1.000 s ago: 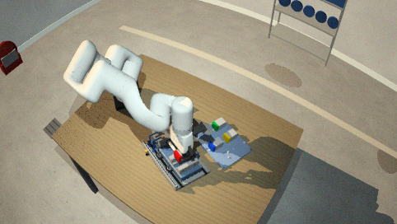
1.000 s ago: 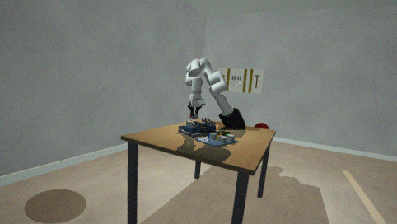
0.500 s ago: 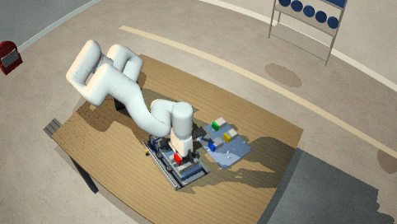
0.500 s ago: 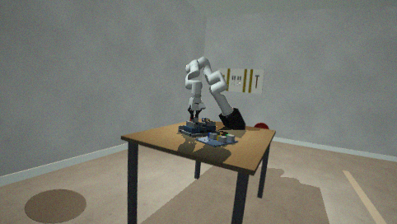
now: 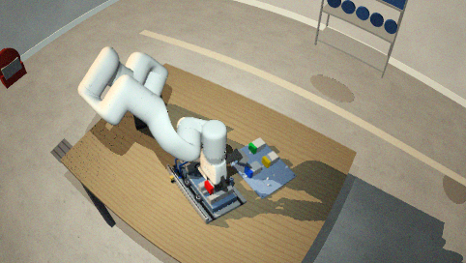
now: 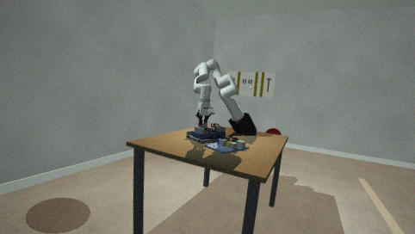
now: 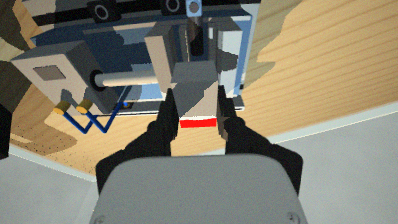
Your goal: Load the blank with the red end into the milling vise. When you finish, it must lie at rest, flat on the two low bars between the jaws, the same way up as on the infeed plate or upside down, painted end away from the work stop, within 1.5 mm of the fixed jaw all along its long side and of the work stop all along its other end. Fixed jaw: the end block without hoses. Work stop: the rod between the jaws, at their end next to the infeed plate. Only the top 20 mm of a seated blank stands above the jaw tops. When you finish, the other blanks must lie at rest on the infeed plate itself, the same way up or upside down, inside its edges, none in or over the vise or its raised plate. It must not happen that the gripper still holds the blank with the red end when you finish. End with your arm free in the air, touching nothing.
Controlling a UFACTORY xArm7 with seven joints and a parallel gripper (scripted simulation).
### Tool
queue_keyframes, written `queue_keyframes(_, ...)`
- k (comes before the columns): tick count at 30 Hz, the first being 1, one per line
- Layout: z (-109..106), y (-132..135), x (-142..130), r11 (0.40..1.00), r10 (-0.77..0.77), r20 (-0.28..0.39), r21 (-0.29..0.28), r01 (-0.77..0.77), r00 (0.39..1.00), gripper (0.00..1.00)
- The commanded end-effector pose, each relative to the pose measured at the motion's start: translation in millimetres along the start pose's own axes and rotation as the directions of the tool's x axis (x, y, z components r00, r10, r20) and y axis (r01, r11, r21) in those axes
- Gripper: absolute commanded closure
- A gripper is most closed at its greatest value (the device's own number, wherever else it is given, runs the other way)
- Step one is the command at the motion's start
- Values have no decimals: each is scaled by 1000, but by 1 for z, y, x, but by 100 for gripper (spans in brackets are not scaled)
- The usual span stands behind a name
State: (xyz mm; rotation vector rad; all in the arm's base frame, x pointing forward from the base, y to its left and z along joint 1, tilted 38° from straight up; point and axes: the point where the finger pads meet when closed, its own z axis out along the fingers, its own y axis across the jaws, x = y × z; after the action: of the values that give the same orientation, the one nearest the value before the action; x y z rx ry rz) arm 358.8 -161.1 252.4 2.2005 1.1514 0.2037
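Blank: the red-ended blank [image 7: 196,95] is gripped by the jaws of the gripper [image 7: 198,117] and held over the vise [image 5: 213,195], above the gap between the vise blocks.
Hidden: the far end of the blank and the low bars beneath it are covered in the wrist view by the blank itself; whether it touches the vise cannot be told. In the top view most of it is covered by the arm, only the red end [image 5: 209,187] being seen.
Hard to make out: the work stop is not picked out with certainty.
Writing: none is legible on the vise or the plate [image 5: 279,178]; marks on the wall sign [image 6: 252,83] are too small to be read.
Axis: the long axis runs along the gap; the red end is turned toward the wrist camera.
Others: green [image 5: 252,148], yellow [image 5: 266,160] and blue [image 5: 249,171] blanks are seen on the plate, on the desk [image 5: 300,145].
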Motion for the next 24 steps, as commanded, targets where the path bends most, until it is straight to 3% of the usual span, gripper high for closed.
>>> queue_keyframes(1,-1,1,0,1000,0,-1,-3,0,1000,100)
queue_keyframes(24,-4,1,0,1000,0,-1,-3,0,1000,100)
